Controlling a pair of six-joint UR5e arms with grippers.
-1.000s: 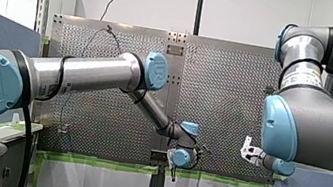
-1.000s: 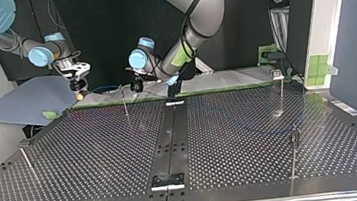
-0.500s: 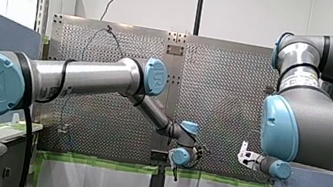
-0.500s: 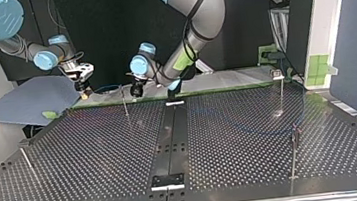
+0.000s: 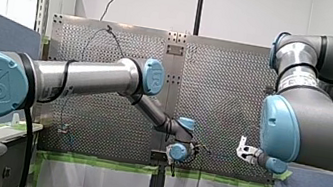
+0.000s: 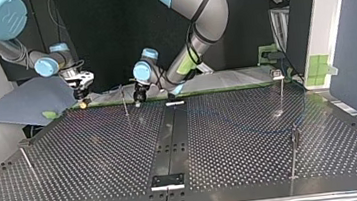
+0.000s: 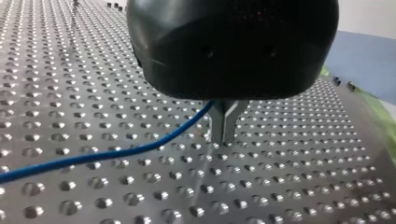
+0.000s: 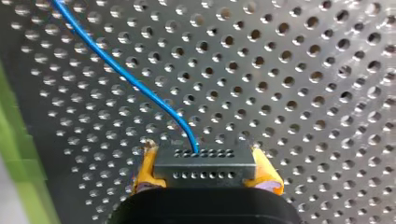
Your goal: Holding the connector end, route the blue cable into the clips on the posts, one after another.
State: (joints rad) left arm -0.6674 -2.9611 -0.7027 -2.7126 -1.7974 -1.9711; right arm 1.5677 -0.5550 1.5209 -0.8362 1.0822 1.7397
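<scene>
Both grippers have sunk toward the perforated table (image 6: 251, 138) at the top view's upper left: my right gripper (image 8: 205, 162) clamps the connector (image 8: 205, 173) in its yellow pads, and my left gripper (image 7: 224, 127), fingers together, pinches the blue cable (image 7: 116, 151) trailing low over the holes, so lacing it into the nearby post (image 6: 124, 100) clip looks next.

My left gripper (image 7: 223, 137) and right gripper (image 8: 206, 162), both pinched.

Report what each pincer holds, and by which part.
Right pincer: the connector, clamped by its two ends. Left pincer: the blue cable, pinched along its length.
</scene>
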